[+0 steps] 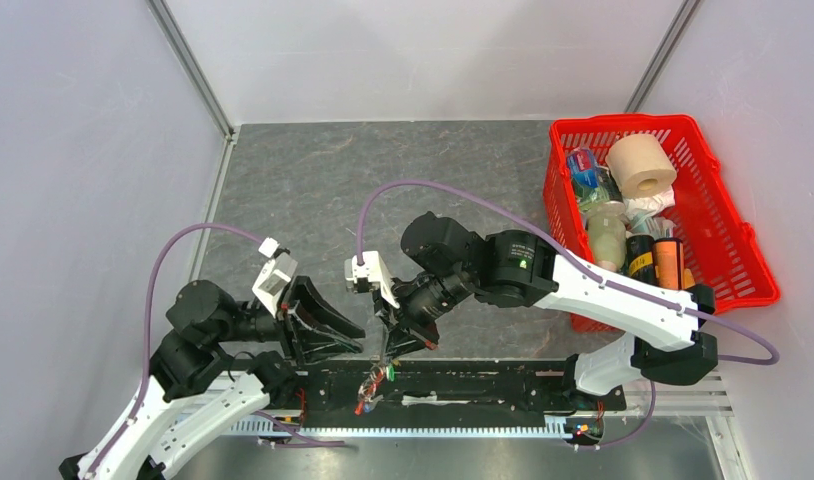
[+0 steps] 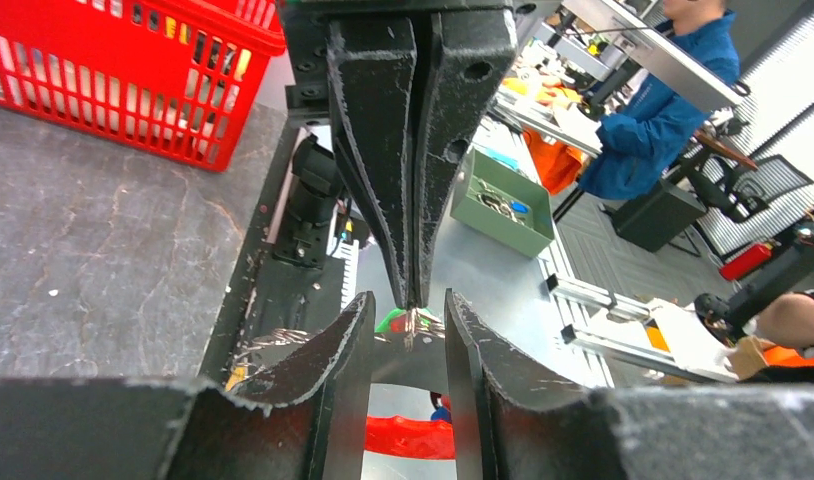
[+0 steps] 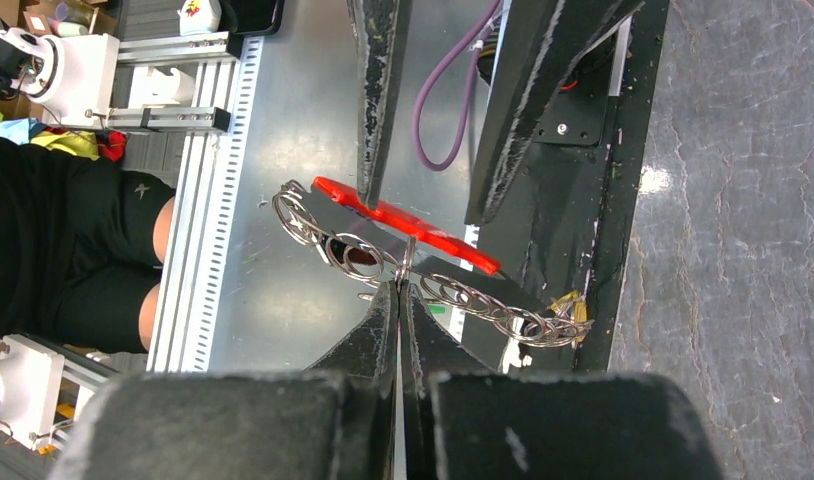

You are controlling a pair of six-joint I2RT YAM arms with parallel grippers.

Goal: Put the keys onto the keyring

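My right gripper (image 1: 389,354) is shut on the keyring (image 3: 408,262), pinching a thin silver ring at its fingertips (image 3: 398,288). A chain of silver rings (image 3: 483,300) runs across that view, with the flat red fob (image 3: 403,225) behind it. The bunch hangs over the table's near edge (image 1: 371,385). Small keys with a green head (image 2: 391,322) and brass-coloured parts (image 3: 569,304) hang in it. My left gripper (image 1: 355,340) is open and empty. Its fingers stand either side of the right gripper's tips (image 2: 408,300), not touching the ring. The fob shows below them (image 2: 413,437).
A red plastic basket (image 1: 723,250) holding a paper roll, bottles and cans stands at the right; it also shows in the left wrist view (image 2: 133,100). A black rail (image 1: 483,385) runs along the near table edge. Grey walls close the left, back and right.
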